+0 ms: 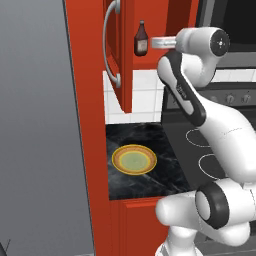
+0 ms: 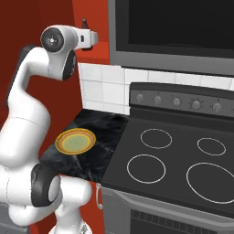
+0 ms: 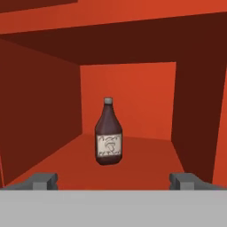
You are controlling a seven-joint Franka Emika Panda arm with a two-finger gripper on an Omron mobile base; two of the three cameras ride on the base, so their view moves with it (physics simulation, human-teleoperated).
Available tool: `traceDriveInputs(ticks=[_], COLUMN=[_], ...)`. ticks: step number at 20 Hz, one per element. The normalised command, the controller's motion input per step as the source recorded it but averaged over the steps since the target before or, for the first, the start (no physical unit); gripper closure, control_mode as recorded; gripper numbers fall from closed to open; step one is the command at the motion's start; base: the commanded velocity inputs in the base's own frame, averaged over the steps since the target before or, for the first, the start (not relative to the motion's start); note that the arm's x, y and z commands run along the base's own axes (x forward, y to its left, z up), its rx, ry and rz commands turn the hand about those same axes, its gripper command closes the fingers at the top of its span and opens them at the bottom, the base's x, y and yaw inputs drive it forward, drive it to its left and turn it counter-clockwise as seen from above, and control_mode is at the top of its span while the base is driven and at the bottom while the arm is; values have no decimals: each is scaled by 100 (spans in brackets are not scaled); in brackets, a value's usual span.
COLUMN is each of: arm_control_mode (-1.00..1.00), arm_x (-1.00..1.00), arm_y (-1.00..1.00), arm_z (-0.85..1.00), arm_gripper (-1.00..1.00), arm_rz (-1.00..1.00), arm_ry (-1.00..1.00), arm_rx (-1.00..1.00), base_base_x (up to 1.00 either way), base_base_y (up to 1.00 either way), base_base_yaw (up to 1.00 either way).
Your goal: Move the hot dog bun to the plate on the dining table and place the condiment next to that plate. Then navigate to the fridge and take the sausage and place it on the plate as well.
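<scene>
Condiment (image 3: 108,133): upright on the red cabinet shelf (image 3: 133,164), straight ahead of me, far side.
End effector (image 3: 114,181): my fingers spread wide, holding nothing, well short of the bottle.
Plate (image 1: 134,159): below on the black marble table (image 1: 150,135), left of the stove (image 2: 183,155).

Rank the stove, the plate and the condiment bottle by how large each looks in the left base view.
1. Stove, cut by the frame and partly behind the arm.
2. Plate.
3. Condiment bottle, farther back in the open cabinet, so nearness may exaggerate the gap.

base views: flank arm, share plate (image 1: 134,159) | hand view: faces cabinet, seemingly near
</scene>
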Motion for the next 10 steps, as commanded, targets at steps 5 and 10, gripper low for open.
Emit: traceDriveInputs(ticks=[5,10], arm_control_mode=[-100,-100], arm_x=[48,42], arm_y=[19,13], arm_z=[0,0], arm_gripper=[-100,-100], arm_rz=[0,0], arm_ry=[0,0], arm_rx=[0,0], base_base_x=[0,0], base_base_y=[0,0], base_base_yaw=[0,0])
